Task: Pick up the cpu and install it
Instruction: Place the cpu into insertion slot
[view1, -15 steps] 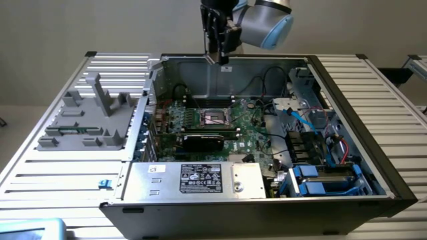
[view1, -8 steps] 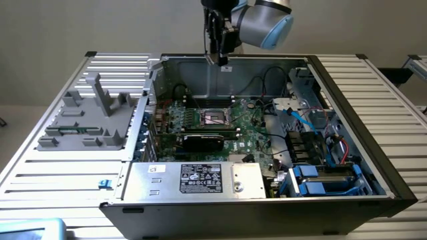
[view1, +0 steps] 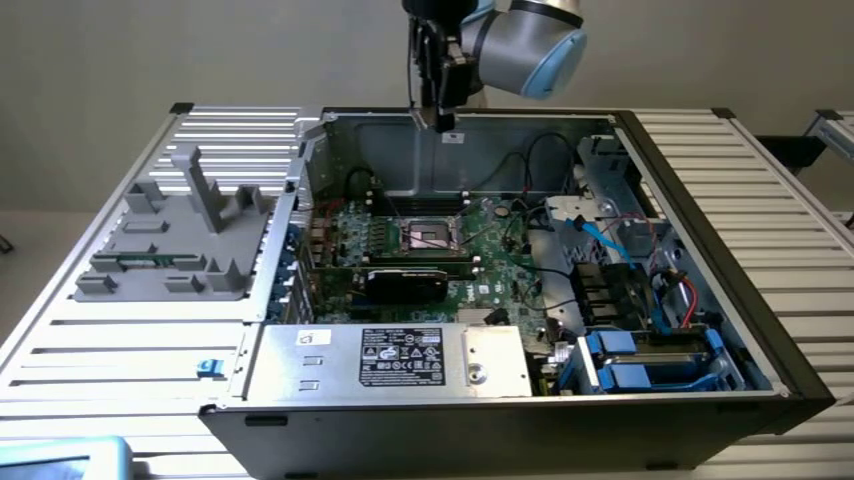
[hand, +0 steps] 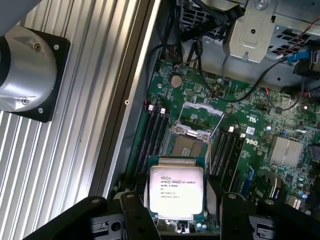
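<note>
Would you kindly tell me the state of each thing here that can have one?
tool: shut on the cpu, above the computer case.
cpu: held, printed face toward the wrist camera, clear of the cpu socket.
cpu socket: open, retaining frame raised, empty.
computer case: lying on its side, side panel off.

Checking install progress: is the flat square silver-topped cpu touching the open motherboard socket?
Apart. The exterior view shows the end effector holding the flat square silver-topped cpu high above the open motherboard socket.
</note>
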